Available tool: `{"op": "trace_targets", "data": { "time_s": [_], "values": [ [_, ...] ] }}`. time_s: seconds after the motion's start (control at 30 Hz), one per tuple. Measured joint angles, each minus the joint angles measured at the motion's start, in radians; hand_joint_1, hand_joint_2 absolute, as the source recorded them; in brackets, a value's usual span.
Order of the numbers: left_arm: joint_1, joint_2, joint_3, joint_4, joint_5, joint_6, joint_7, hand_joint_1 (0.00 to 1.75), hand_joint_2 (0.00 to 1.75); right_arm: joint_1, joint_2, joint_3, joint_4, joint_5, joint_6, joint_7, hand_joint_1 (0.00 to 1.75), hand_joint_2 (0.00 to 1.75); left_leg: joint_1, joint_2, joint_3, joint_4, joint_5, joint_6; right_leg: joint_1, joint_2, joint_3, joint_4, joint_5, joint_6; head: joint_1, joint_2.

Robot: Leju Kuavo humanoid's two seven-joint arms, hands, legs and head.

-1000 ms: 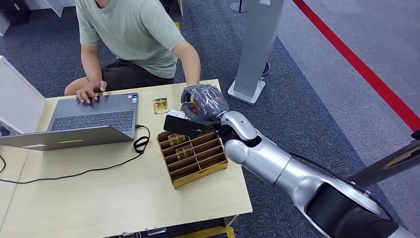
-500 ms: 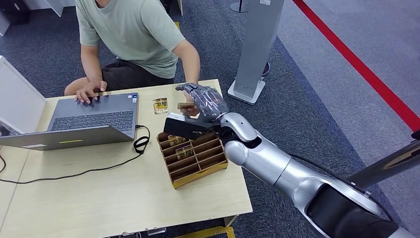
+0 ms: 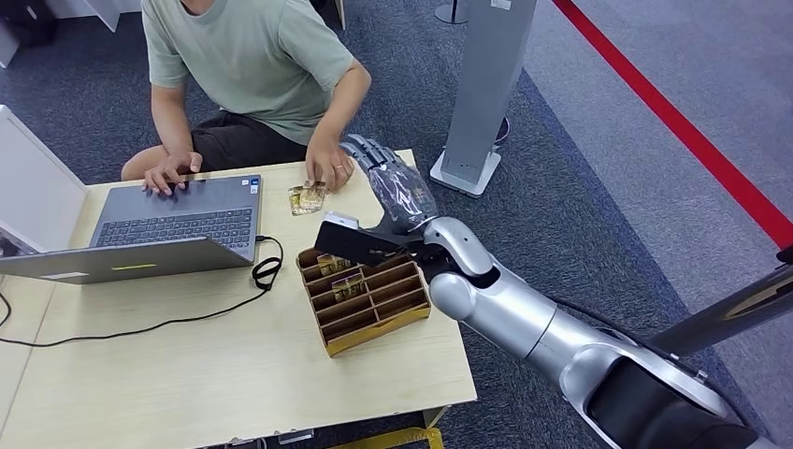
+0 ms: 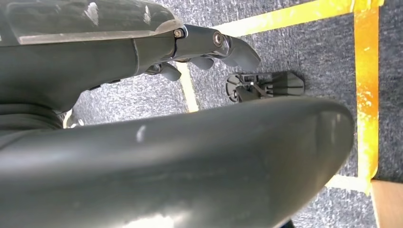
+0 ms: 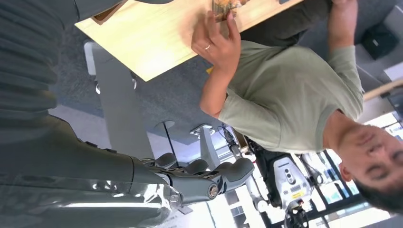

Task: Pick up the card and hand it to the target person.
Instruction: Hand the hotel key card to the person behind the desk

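My right hand (image 3: 393, 182) hangs over the table's far right corner with its fingers spread and nothing in them; the right wrist view shows those fingers (image 5: 209, 183) open in the air. The person's hand (image 3: 329, 168) pinches a gold card (image 3: 307, 197) and sets it on the table beside the laptop; the card (image 5: 223, 7) and that hand (image 5: 216, 42) are visible in the right wrist view too. My left hand (image 4: 209, 47) hangs low over the carpet, fingers loosely extended, holding nothing.
A brown slotted card box (image 3: 367, 292) with more gold cards (image 3: 338, 264) sits under my right forearm. An open laptop (image 3: 173, 224) and a black cable (image 3: 266, 271) lie to the left. A grey pillar (image 3: 482, 94) stands beyond the table (image 3: 234, 374).
My right hand has opened and lifted slightly. The person's hand took the card from it and carried it left, down beside the laptop.
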Motion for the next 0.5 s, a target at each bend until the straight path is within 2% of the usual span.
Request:
{"op": "trace_targets", "data": {
  "time_s": [0.2,0.4,0.5],
  "values": [
    [0.008,0.0,0.003,0.0,0.027,0.012,-0.009,0.0,0.0,0.172,-0.063,-0.087,-0.199,-0.137,-0.063,-0.057,0.0,1.75,0.0,0.0,0.0,0.0,-0.001,0.0,0.0,-0.001,0.001,-0.001,0.0,0.0,-0.001,0.0],
    [0.015,0.0,0.012,0.0,0.05,0.022,0.007,0.0,0.0,0.506,-0.096,-0.218,-0.381,-0.32,-0.086,-0.264,0.0,1.75,0.0,-0.001,0.0,0.0,-0.003,0.001,0.0,-0.001,0.002,-0.002,-0.002,0.001,0.0,0.0],
    [0.013,0.0,0.017,0.0,0.06,0.027,0.006,0.0,0.0,0.61,-0.097,-0.257,-0.412,-0.343,-0.076,-0.303,0.0,1.75,0.0,0.0,0.001,-0.001,-0.003,0.0,0.0,0.0,0.003,-0.002,-0.002,0.0,0.0,0.0]
  ]
}}
